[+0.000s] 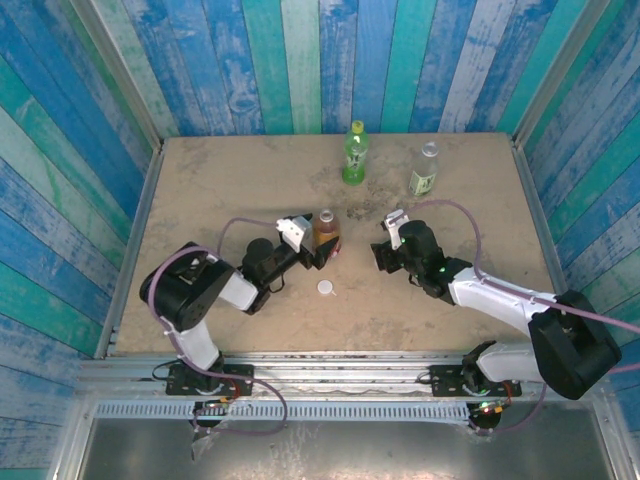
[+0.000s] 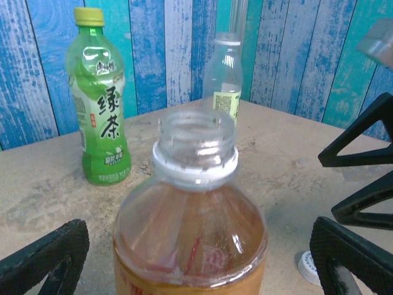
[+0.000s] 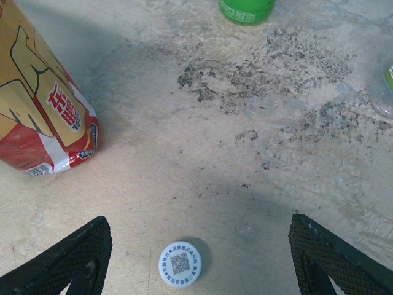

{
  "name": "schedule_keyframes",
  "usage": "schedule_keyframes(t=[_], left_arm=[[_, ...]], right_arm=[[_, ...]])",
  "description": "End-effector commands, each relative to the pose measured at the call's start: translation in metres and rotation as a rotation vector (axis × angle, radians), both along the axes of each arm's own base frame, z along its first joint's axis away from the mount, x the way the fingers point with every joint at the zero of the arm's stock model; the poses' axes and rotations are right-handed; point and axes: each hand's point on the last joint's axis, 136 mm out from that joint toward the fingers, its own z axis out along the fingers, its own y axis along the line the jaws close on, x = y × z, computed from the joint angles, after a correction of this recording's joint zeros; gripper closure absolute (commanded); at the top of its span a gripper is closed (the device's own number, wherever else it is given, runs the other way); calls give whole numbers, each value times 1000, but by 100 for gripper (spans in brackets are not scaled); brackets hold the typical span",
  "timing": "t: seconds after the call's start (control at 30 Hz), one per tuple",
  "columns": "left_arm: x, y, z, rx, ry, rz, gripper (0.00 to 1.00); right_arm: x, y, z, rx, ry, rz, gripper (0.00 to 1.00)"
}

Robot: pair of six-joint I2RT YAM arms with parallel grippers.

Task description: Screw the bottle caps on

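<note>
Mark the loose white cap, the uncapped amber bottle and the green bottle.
Loose white round plastic cap [image 3: 180, 264]: right wrist view, printed top.
Uncapped plastic bottle of amber liquid [image 2: 191, 212]: left wrist view, shoulder.
Green plastic bottle [image 2: 103, 123]: left wrist view, label.

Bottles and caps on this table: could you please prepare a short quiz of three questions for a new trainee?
1. True or false: the green bottle has its cap on.
2. Which bottle stands between the open fingers of the left gripper? A) the green bottle B) the amber bottle C) none
3. What small thing lies loose on the table near the amber bottle?
Key: 1 true; 2 B; 3 the white cap.
</note>
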Motion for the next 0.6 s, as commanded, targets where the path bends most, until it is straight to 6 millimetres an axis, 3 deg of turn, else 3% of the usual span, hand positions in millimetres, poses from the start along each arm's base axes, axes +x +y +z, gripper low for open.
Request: schedule_keyframes(t=[0.0,0.1,0.57], left_arm=[[4,-7,7,-40,-44,-25,2],[6,-9,2,-30,-42,-23,0],[16,-15,-13,-35,-10,-21,13]], right_arm=[[0,1,5,-4,1,10,22],[0,1,3,-8,4,11,22],[0,1,5,-17,-4,19,22]])
